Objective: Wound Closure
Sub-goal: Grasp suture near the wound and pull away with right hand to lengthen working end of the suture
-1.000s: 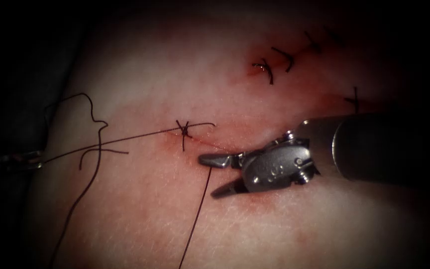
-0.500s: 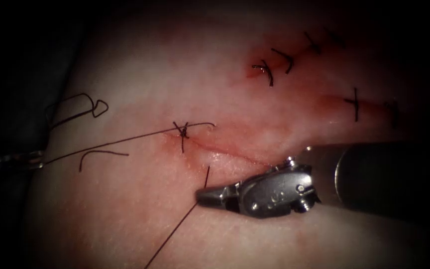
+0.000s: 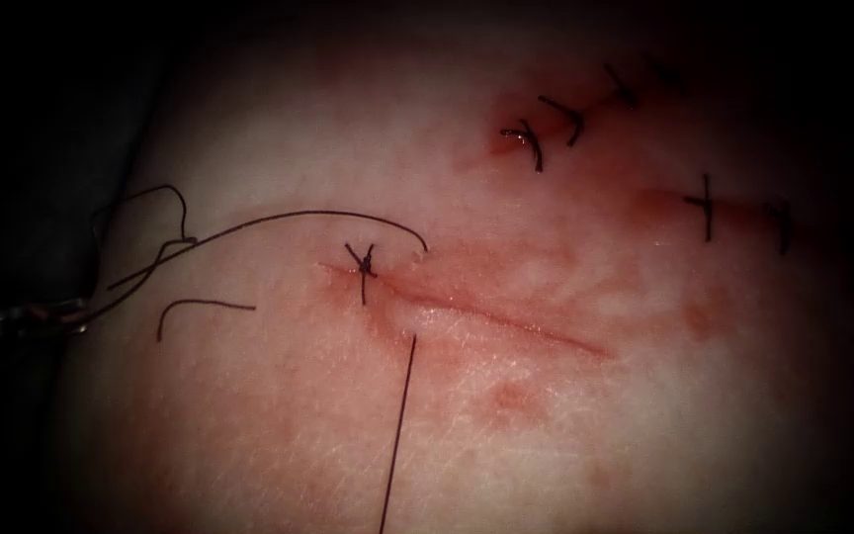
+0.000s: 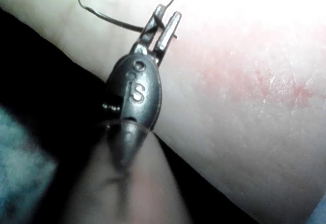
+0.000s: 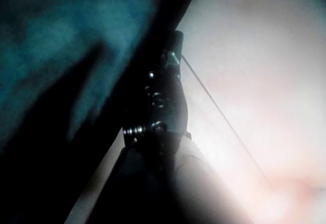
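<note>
Far left of the endoscope view, the left tool [image 3: 27, 318] sits at the dim edge of the tissue [image 3: 249, 435], over dark cloth [image 3: 12, 148]. Its jaws are parted; in the left wrist view the left tool's tips [image 4: 162, 23] are apart, w/ a strand lying across them. From there the thread arcs slack up & right past the knot [image 3: 365, 261] at the left end of the cut [image 3: 506, 321], to the skin just right of it. A loose cut end of thread [image 3: 200, 309] lies just below that arc, apart from it. A 2nd strand [image 3: 397, 435] runs straight down from just below the cut to the bottom edge. Red fluid [image 3: 511, 396] stains the tissue around & below the cut. Upper right: finished stitches [image 3: 546, 124] across other closed cuts. Needle: can't tell where. Right wrist view: right tool [image 5: 170, 61] is dark against pale tissue, w/ a strand running off its tip; jaw state can't be told.
</note>
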`<act>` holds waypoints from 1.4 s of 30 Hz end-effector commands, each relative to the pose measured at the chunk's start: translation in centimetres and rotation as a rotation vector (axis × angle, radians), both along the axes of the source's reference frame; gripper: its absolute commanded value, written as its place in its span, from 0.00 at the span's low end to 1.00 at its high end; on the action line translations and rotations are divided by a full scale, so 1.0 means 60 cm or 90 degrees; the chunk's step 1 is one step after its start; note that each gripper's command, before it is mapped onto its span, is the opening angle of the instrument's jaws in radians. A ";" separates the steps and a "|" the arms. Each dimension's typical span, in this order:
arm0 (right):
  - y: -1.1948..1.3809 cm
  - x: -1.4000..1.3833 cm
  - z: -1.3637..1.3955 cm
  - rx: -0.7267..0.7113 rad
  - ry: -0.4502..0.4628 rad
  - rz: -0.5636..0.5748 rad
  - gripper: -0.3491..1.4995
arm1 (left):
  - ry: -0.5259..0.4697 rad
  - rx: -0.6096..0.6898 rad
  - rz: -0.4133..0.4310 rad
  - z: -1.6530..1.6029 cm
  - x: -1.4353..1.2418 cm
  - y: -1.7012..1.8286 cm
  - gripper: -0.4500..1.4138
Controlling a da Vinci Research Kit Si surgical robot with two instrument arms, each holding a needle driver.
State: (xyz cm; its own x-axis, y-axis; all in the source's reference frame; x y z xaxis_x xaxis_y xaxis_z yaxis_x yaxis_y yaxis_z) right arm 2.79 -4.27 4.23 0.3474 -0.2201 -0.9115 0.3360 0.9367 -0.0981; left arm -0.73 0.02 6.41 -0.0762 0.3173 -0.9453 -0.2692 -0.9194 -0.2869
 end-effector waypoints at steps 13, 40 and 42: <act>0.0218 -0.0063 0.0086 -0.017 0.028 0.091 0.89 | -0.001 0.001 0.000 0.0012 -0.0009 -0.0006 0.00; 0.0313 -0.0034 0.0270 -0.045 -0.045 0.112 0.00 | 0.000 0.001 0.000 0.0011 -0.0009 -0.0007 0.00; 0.0298 -0.0039 0.0266 -0.023 -0.045 0.123 0.00 | 0.000 0.001 0.000 0.0011 -0.0009 -0.0006 0.00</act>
State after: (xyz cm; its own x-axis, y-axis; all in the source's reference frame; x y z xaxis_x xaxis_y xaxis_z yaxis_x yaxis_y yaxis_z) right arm 2.51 -2.42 5.77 0.4495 -0.1662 -0.8777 0.1484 0.9828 -0.1101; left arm -0.73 0.01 6.40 -0.0768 0.3170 -0.9453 -0.2699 -0.9193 -0.2863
